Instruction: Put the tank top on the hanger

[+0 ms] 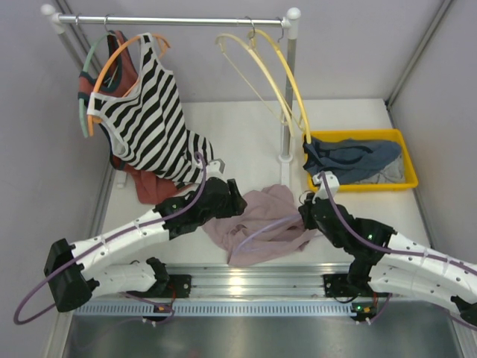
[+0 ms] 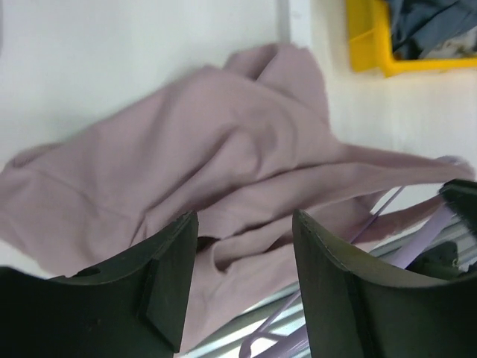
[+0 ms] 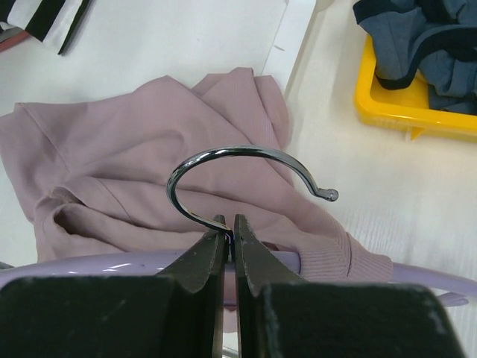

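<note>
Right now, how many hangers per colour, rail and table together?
Pale yellow hangers: 2
Orange hanger: 1
Mint-green hanger: 1
Lavender hanger: 1
Total: 5

Overhead view, wrist close-ups sharing tank top (image 1: 257, 220)

Right claw (image 3: 229, 225) tight on the hanger (image 3: 104, 263) hook's stem; tank top (image 3: 149, 149) crumpled beyond; yellow bin (image 3: 402, 115) upper right

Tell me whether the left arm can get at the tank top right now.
Probably yes: the left gripper hangs open just over the tank top, with nothing between its fingers and the cloth.
</note>
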Robot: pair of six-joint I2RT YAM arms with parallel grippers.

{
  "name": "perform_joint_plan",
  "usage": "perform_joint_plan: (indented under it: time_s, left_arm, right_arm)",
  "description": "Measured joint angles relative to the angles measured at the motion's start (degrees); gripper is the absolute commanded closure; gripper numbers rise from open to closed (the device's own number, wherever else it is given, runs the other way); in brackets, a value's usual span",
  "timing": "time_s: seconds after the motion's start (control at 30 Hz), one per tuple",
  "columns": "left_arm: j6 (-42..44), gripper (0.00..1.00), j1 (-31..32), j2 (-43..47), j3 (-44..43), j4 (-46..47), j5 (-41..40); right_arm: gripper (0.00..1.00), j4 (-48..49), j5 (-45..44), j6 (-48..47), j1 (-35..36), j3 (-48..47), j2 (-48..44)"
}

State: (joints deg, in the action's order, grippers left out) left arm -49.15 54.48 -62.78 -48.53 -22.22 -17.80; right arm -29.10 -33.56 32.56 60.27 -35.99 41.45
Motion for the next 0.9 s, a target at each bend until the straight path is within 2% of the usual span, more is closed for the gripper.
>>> perform_joint_plan:
  time_s: [0.27, 0.7, 0.9]
  left_arm:
    - [-5.4, 0.44, 0.0, -2.1, 1.1, -8.3, 7.1]
    - [-6.3, 0.52, 0.0, -11.3, 1.1, -8.8, 14.0]
    - [-6.5, 0.62, 0.3, -12.8, 1.1, -8.6, 14.8]
  right_arm:
    - [1.00, 0.0, 0.0, 0.0, 0.0, 0.1, -0.6]
    - [1.00, -0.4, 0.0, 0.7, 0.0, 1.2, -1.4]
    - [1.00, -0.5, -0.1, 0.8, 0.0, 1.8, -1.4]
